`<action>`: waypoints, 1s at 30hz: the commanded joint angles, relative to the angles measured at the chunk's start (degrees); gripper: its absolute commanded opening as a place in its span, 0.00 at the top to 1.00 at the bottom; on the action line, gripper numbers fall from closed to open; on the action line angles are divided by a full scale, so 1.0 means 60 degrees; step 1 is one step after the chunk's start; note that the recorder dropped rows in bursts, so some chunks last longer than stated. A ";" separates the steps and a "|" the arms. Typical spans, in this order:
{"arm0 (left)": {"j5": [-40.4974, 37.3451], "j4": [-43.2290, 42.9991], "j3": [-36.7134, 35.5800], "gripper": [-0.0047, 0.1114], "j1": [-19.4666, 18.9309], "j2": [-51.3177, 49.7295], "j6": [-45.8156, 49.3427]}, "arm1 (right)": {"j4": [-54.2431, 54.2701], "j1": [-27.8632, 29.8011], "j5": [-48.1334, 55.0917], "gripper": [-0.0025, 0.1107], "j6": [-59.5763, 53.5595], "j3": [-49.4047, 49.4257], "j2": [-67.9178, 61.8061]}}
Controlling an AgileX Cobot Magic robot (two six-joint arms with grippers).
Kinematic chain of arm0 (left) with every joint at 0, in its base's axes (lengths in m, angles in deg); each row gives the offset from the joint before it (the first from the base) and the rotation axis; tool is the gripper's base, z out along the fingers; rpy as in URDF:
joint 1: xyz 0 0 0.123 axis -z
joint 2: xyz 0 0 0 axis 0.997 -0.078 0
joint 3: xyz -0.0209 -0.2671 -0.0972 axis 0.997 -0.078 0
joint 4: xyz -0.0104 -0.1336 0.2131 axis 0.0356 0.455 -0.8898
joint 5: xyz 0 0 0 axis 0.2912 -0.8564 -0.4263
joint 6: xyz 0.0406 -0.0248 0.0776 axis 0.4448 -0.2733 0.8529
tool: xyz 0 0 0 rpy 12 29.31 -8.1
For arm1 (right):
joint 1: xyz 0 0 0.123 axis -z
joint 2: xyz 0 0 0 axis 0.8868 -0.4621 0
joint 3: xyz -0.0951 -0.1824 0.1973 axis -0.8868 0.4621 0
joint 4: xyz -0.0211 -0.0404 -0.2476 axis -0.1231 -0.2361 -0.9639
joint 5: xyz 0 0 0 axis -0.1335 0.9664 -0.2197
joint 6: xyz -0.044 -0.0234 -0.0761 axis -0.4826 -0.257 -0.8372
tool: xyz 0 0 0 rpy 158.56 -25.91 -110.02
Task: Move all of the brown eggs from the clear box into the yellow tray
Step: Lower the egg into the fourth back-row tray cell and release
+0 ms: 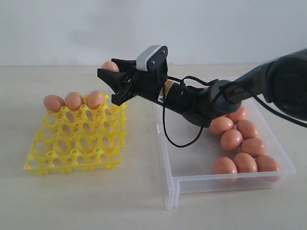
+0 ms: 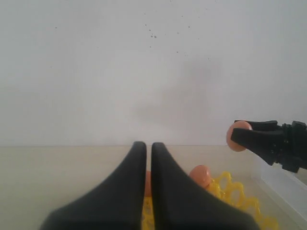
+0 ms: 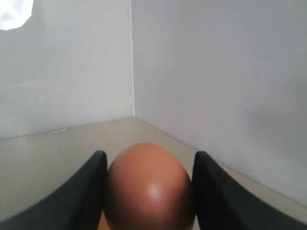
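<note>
About eight smooth, matte brown eggs [image 1: 231, 139] lie clustered at the right side of the box [image 1: 192, 179], a shallow clear plastic bin with low walls; the arm hides part of the cluster. Left of it, three more fill cups in the far row of the yellow tray [image 1: 72, 163], an open lattice of cups and pegs. One egg [image 1: 110, 66] is grasped between the right gripper's [image 1: 111, 72] black jaws, raised near the tray's far right corner. The left gripper [image 2: 149, 149] is clenched, empty.

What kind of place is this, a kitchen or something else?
Probably a robotics lab or test bench, not a kitchen: a bare table against plain white walls, a robot arm, and only a yellow tray and clear box of brown eggs.
</note>
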 commanded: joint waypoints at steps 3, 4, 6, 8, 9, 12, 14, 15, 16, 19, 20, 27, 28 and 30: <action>-0.0121 -0.0048 0.0026 0.93 0.0048 0.0016 0.0041 | 0.0841 0.0009 0.1164 0.98 0.1281 -0.0681 -0.0456; -0.0121 -0.0048 0.0026 0.93 0.0048 0.0016 0.0041 | 0.0841 0.0009 0.1246 0.98 0.1256 -0.0773 -0.0547; -0.0121 -0.0048 0.0026 0.93 0.0048 0.0016 0.0041 | 0.0841 0.0009 0.1307 0.98 0.1242 -0.0908 -0.0671; -0.0121 -0.0048 0.0026 0.93 0.0048 0.0016 0.0041 | 0.0806 0.0009 0.1375 0.98 0.1242 -0.1008 -0.0750; -0.0121 -0.0048 0.0026 0.93 0.0048 0.0016 0.0041 | 0.0806 0.0009 0.1486 0.98 0.1269 -0.1027 -0.0772; -0.0121 -0.0048 0.0026 0.93 0.0048 0.0016 0.0041 | 0.0806 0.0009 0.1675 0.98 0.1269 -0.1027 -0.0787; -0.0121 -0.0048 0.0026 0.93 0.0048 0.0016 0.0041 | 0.0806 -0.0024 0.1723 0.98 0.1326 -0.1027 -0.0787; -0.0121 -0.0048 0.0026 0.93 0.0048 0.0016 0.0041 | 0.0806 -0.0078 0.1884 0.98 0.1410 -0.1027 -0.0787; -0.0121 -0.0048 0.0026 0.93 0.0048 0.0016 0.0041 | 0.0806 -0.0115 0.2150 0.98 0.1399 -0.1083 -0.0787; -0.0121 -0.0048 0.0026 0.93 0.0048 0.0016 0.0041 | 0.0823 -0.0376 0.2940 0.98 0.1087 -0.1222 -0.0787; -0.0121 -0.0048 0.0026 0.93 0.0048 0.0016 0.0041 | 0.0823 -0.0449 0.3044 0.98 0.0858 -0.1259 -0.0787; -0.0098 -0.0048 0.0026 0.93 0.0048 0.0016 0.0041 | 0.1349 -0.0575 0.3095 0.98 0.0693 -0.1352 -0.0787; -0.0098 -0.0048 0.0026 0.93 0.0048 0.0016 0.0041 | 0.1348 -0.0575 0.3131 0.98 0.0762 -0.1352 -0.0787; -0.0098 -0.0048 0.0026 0.93 0.0048 0.0016 0.0041 | 0.1329 -0.0575 0.3131 0.98 0.0965 -0.1352 -0.0825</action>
